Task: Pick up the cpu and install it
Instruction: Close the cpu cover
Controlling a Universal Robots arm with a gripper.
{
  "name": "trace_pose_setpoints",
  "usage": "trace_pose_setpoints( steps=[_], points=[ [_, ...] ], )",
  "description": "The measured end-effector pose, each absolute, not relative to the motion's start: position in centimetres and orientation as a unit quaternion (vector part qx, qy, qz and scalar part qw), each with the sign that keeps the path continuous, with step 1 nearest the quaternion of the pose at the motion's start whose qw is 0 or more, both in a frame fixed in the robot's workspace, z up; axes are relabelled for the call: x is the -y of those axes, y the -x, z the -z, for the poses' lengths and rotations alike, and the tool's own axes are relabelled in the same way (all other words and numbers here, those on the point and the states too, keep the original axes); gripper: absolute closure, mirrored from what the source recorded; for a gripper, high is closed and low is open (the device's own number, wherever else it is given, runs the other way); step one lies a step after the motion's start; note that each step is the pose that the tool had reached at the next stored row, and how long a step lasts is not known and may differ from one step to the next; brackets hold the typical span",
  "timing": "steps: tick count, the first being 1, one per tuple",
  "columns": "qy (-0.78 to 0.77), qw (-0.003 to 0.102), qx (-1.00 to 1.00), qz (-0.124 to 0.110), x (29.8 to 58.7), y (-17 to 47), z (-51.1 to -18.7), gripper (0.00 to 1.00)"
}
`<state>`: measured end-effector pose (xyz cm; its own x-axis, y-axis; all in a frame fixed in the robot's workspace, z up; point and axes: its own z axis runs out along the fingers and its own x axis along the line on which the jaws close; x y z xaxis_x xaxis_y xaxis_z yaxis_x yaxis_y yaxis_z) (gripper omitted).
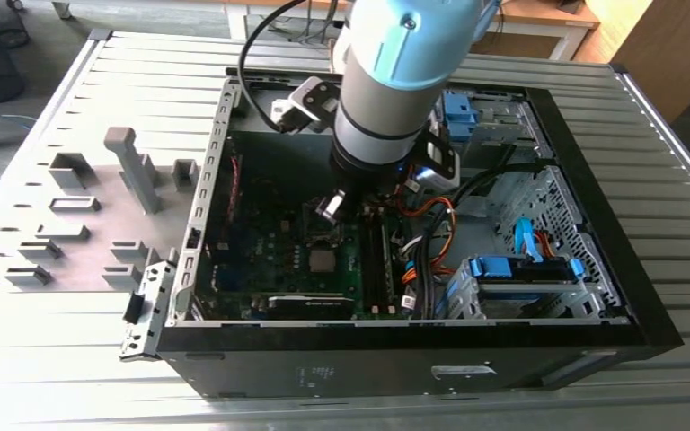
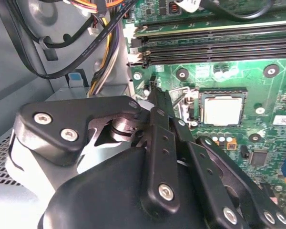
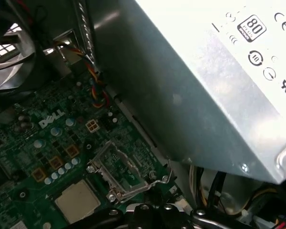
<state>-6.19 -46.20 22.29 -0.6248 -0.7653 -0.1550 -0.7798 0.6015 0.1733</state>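
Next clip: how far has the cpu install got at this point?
Done: the cpu already lies flat in the motherboard socket, out of the gripper. In hand: nothing that I can see; the gripper hangs just above and beside the socket. Left: in the first wrist view the socket's metal hold-down frame looks lifted open beside the cpu, so clamping seems not yet done.

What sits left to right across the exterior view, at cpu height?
grey holder blocks → case side wall → cpu → memory slots → cable bundle → blue-latched drive cage
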Motion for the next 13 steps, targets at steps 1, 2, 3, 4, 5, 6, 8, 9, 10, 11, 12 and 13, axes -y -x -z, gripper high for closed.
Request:
trace_pose_setpoints(
  steps=[1, 2, 3, 4, 5, 6, 8, 9, 10, 11, 12, 13],
  points=[
    [0.432, 0.033, -0.894, -0.113, 46.3, 6.2, -22.4, 0.89],
    [0.432, 0.033, -0.894, -0.113, 46.5, 6.1, -22.4, 0.89],
    [0.432, 0.033, -0.894, -0.113, 46.6, 6.1, -22.5, 0.89],
    [0.432, 0.033, -0.894, -0.114, 46.7, 6.1, -22.5, 0.89],
    [0.432, 0.033, -0.894, -0.114, 46.9, 6.0, -22.6, 0.89],
    [0.432, 0.033, -0.894, -0.114, 47.0, 6.0, -22.6, 0.89],
    [0.432, 0.034, -0.894, -0.115, 47.2, 5.9, -22.7, 0.89],
    [0.432, 0.034, -0.894, -0.116, 47.4, 5.9, -22.7, 0.89],
    [0.432, 0.034, -0.894, -0.116, 47.5, 5.8, -22.7, 0.89],
    [0.432, 0.034, -0.894, -0.117, 47.7, 5.8, -22.7, 0.89],
    [0.432, 0.035, -0.894, -0.117, 47.8, 5.8, -22.8, 0.89],
    [0.432, 0.035, -0.894, -0.118, 47.9, 5.7, -22.8, 0.89]
  ],
)
